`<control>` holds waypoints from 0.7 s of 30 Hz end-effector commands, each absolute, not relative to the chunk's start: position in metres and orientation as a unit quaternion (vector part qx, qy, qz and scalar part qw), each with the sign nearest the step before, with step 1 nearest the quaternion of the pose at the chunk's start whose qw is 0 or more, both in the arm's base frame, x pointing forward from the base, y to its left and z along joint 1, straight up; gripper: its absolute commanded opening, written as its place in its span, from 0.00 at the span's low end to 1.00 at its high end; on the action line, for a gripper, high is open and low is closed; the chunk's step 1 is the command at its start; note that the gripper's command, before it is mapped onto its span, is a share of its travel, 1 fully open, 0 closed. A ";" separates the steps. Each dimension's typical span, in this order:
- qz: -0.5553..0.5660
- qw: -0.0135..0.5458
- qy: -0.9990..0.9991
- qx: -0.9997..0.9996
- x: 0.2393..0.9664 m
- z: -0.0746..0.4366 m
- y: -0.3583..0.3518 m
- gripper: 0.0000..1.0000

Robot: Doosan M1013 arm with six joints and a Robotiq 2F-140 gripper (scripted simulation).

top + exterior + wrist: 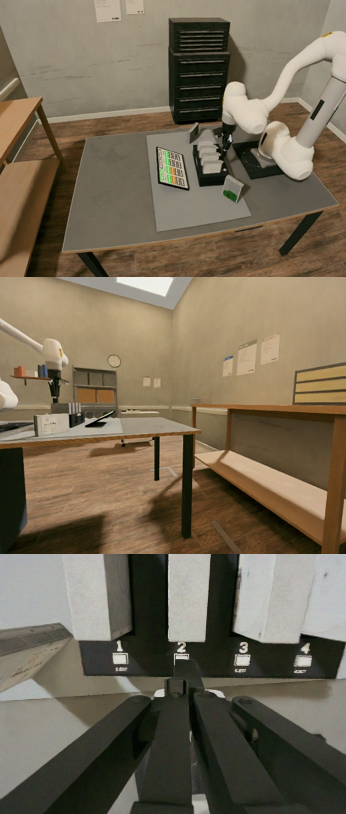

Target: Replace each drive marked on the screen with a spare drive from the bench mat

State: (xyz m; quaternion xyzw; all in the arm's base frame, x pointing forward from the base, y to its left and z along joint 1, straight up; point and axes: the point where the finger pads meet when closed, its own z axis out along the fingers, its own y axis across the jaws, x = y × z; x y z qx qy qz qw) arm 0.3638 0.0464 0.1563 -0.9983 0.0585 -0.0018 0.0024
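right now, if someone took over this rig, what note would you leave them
Gripper: shut, holding nothing, its tip at the eject button under bay 2 on the dock.
Dock stands on the mat with drives in all four bays. One spare drive leans on the mat in front of the dock, the other spare behind it. Screen shows orange cells.
Done: no swap visible.
Left: both swaps, one bay at a time.

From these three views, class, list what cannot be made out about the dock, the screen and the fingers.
- Screen, top view: green and orange cells show, but their labels are too small to read.
- Screen, exterior view: seen edge-on, so its face is hidden.
- Dock, wrist view: the top edge cuts off the drives' upper ends.
- Button captions under bay numbers, wrist view: blurred.
- Fingers, top view: too small to judge contact with the dock.
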 end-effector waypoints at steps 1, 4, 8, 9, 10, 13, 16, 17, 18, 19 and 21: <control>-0.002 0.003 0.059 -0.998 0.365 0.148 0.046 0.10; -0.002 0.003 0.059 -0.998 0.365 0.140 0.046 0.10; -0.002 0.003 0.059 -0.998 0.365 0.131 0.046 0.10; -0.002 0.003 0.059 -0.998 0.365 0.129 0.046 0.10; -0.002 0.003 0.059 -0.998 0.365 0.129 0.046 0.10; -0.002 0.003 0.059 -0.998 0.365 0.126 0.046 0.10; -0.002 0.003 0.059 -0.998 0.365 0.122 0.046 0.10; -0.002 0.003 0.059 -0.998 0.365 0.121 0.046 0.10; -0.002 0.003 0.059 -0.998 0.365 0.120 0.046 0.10; -0.002 0.003 0.059 -0.998 0.365 0.119 0.046 0.10; -0.002 0.003 0.059 -0.998 0.365 0.118 0.046 0.10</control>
